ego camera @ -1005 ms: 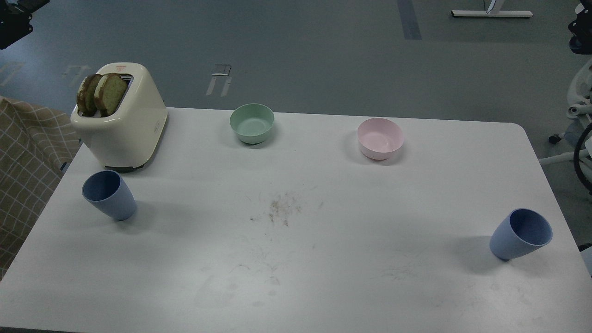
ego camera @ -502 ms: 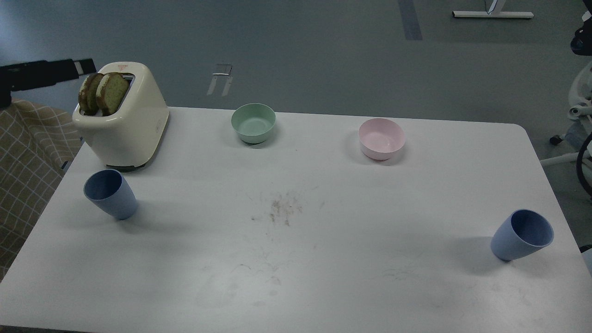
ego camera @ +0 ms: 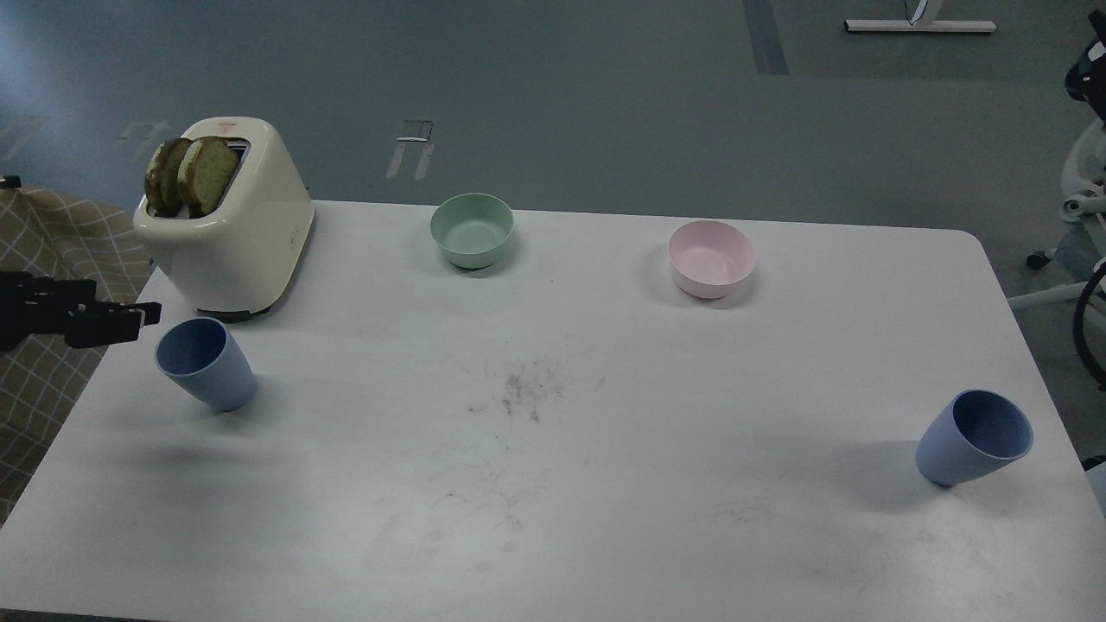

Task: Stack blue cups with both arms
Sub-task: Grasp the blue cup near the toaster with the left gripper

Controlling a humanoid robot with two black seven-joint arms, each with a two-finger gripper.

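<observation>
1. My left gripper (ego camera: 130,318) hangs just off the table's left edge, beside the rim of the near matte dusty-blue tapered cup (ego camera: 206,363), which stands upright just in front of the cream plastic toaster (ego camera: 226,226). The gripper shows dark and edge-on, so I cannot tell whether its fingers are parted or closed; they hold nothing.
2. My right gripper is out of sight. The second matte dusty-blue cup (ego camera: 974,438) stands far to the right of the toaster, near the white table's (ego camera: 553,484) right edge, upright and untouched.
3. Risk: if I come in sideways with the fingers closed, I would likely knock the left cup over, since its narrow base makes it tippy.
4. Risk: the toaster, with its brown bread slices (ego camera: 190,175), sits close behind that cup; a wide swing of my wrist could clip it.
5. Risk: the right cup could be nudged off the table's edge by a clumsy approach.
6. The pale green bowl (ego camera: 472,229) and pink bowl (ego camera: 711,258), to the toaster's right, seem safely clear.
</observation>
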